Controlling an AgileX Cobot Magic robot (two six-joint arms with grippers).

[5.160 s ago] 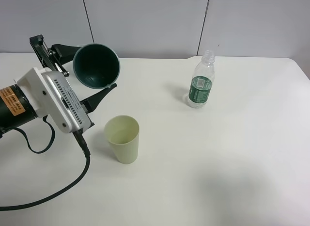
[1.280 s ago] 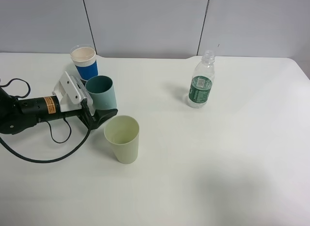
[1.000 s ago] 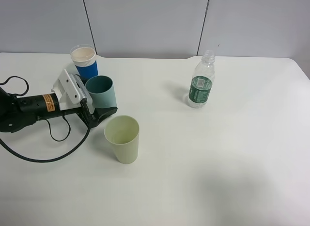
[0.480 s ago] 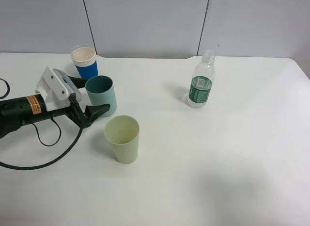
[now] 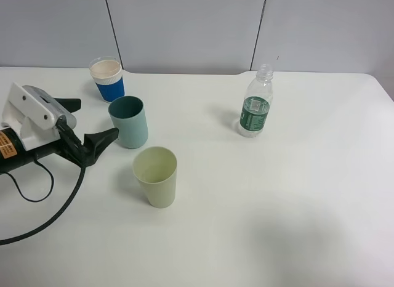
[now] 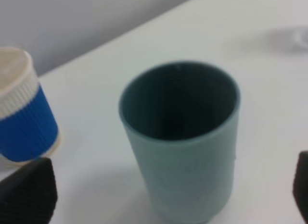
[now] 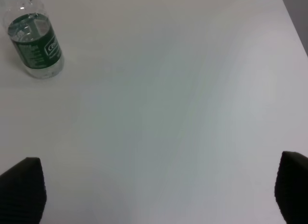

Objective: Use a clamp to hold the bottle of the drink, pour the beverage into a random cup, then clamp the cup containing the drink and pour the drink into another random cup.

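Observation:
The teal cup stands upright on the white table, next to the pale green cup, which stands in front of it. My left gripper is open and empty, just left of the teal cup and apart from it. In the left wrist view the teal cup stands between and beyond the two black fingertips. The clear bottle with a green label stands uncapped at the back right and also shows in the right wrist view. My right gripper is open and empty, far from the bottle.
A blue cup with a white rim stands behind the teal cup, close to my left gripper's far finger; it also shows in the left wrist view. The left arm's black cable hangs above the table at the front left.
My left gripper set the teal cup upright on the table, opened, and drew back to the left. The bottle and the other cups have not moved.

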